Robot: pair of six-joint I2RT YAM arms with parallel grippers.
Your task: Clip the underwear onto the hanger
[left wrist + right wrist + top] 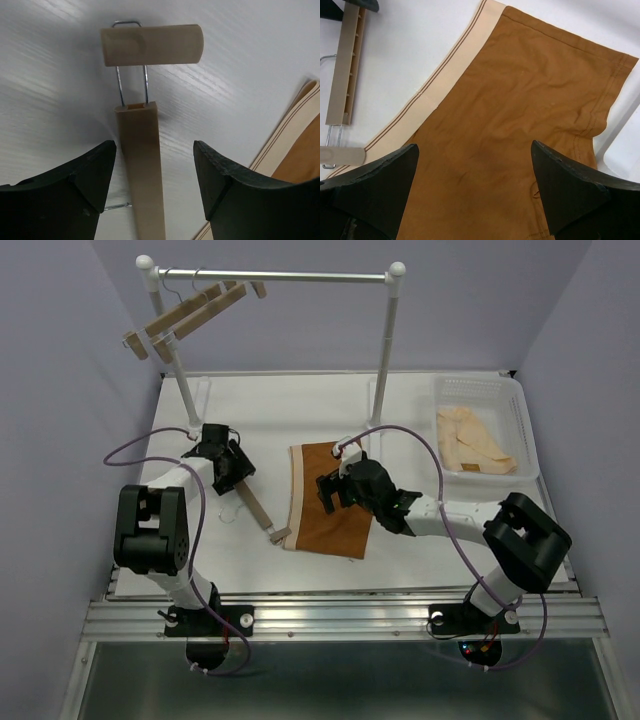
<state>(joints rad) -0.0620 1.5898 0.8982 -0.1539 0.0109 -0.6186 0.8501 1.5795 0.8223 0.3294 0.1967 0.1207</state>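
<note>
Where both arms rise from the near edge of the desk (300, 420), each folds at a black elbow and reaches forward with its wrist tipped down. The left claw (155, 150) stands open, its curved, matte black fingers (80, 180) straddling the far part of the hanger (142, 170) with a gap on either side. That hanger is a slim, square-edged bar of pale wood lying flat on a slant. A thin wire loop joins its near clip, which lies just beside the waistband (445, 75). To the right, the right claw (474, 146) hangs wide open above the underwear (520, 110), gripping nothing. The underwear is smooth rust-brown cloth spread flat, with a striped beige band on its left edge. Farther right, a white slotted basket (480, 382) holds a pale folded garment (475, 445). Farthest back, a metal rack (275, 277) carries more wooden hangers (190, 310).
</note>
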